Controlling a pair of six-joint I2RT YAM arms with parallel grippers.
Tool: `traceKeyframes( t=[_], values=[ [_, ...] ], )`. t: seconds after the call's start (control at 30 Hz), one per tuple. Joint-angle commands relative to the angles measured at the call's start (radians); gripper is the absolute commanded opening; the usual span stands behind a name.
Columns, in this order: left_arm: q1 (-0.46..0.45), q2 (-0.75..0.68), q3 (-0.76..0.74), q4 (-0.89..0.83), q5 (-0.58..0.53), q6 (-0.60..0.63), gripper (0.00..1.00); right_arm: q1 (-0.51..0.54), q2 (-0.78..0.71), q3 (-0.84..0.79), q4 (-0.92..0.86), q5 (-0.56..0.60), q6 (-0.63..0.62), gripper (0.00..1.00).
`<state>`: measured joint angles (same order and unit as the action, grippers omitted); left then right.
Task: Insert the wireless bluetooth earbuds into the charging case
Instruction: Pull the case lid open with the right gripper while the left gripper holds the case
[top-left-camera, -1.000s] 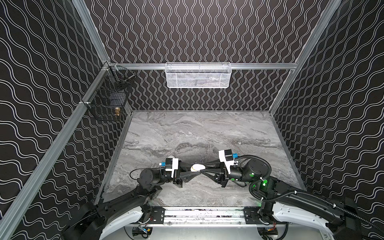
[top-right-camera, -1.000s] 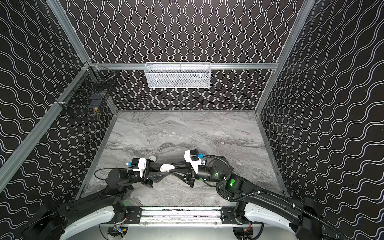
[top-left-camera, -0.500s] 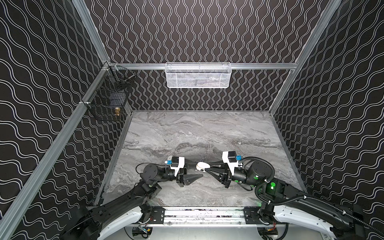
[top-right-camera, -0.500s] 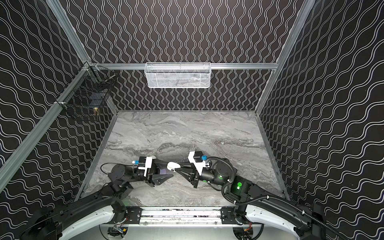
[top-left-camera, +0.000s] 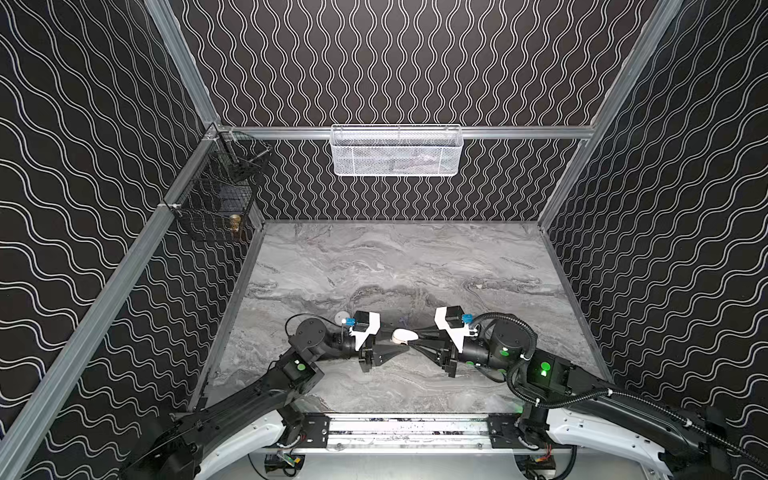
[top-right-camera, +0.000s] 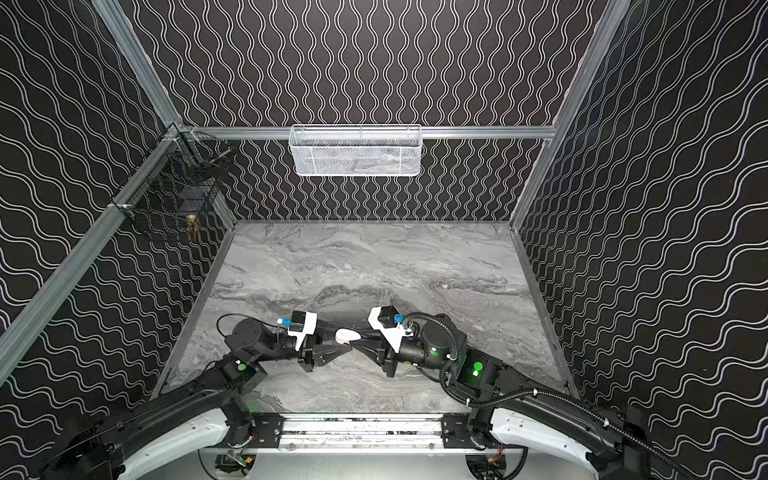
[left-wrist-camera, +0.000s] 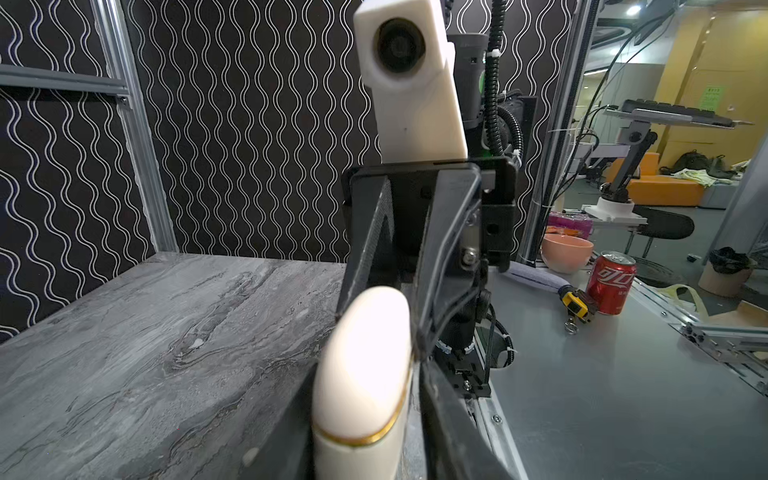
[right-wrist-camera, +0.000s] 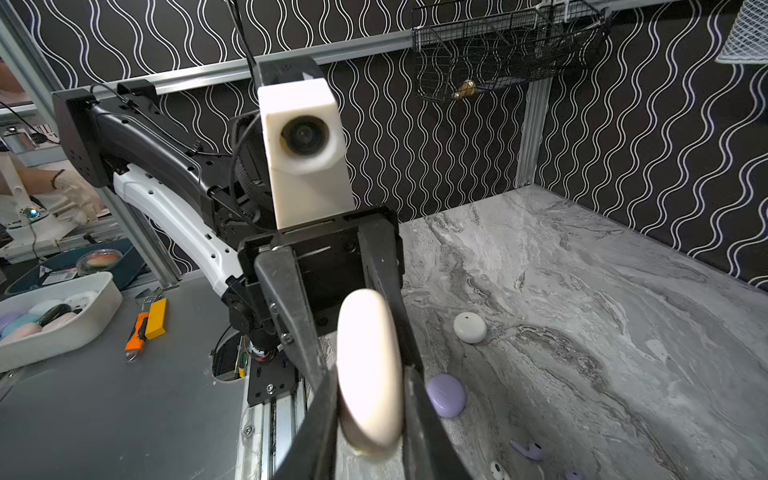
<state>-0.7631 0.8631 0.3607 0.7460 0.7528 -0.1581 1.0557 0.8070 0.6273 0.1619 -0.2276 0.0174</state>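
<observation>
Grey marble tabletop (top-left-camera: 415, 257), six o'clock: left gripper (top-left-camera: 400, 343) and right gripper (top-left-camera: 417, 339) meet tip to tip, the right pinching the cream charging case (top-left-camera: 404, 334), the left still closing on it; lavender earbud (right-wrist-camera: 528, 450) nearby.

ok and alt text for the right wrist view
A cream case is pinched edge-on by the right gripper, the facing left gripper closing around it, over a marble table. On the table lie a lavender case, a round white case and a few earbuds.
</observation>
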Motion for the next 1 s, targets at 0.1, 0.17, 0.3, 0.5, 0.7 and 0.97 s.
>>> traceKeyframes(
  t=[0.1, 0.17, 0.3, 0.5, 0.7, 0.97],
  values=[
    [-0.001, -0.01, 0.006, 0.01, 0.043, 0.023, 0.31, -0.002, -0.028, -0.014, 0.027, 0.064, -0.017, 0.07],
    [-0.001, -0.011, 0.003, 0.019, 0.039, 0.018, 0.28, -0.001, -0.034, -0.022, 0.038, 0.063, -0.017, 0.07],
    [-0.002, -0.016, 0.001, 0.028, 0.042, 0.015, 0.17, -0.002, -0.024, -0.02, 0.038, 0.06, -0.016, 0.07],
    [-0.002, -0.018, 0.0, 0.028, 0.032, 0.018, 0.0, -0.002, -0.016, -0.02, 0.058, 0.059, -0.002, 0.13],
    [-0.001, -0.026, 0.002, 0.009, 0.028, 0.035, 0.0, -0.001, -0.017, -0.012, 0.08, 0.146, 0.064, 0.43],
    [-0.001, -0.021, 0.003, -0.003, 0.019, 0.048, 0.0, -0.002, -0.01, 0.011, 0.087, 0.25, 0.126, 0.47]
  ],
)
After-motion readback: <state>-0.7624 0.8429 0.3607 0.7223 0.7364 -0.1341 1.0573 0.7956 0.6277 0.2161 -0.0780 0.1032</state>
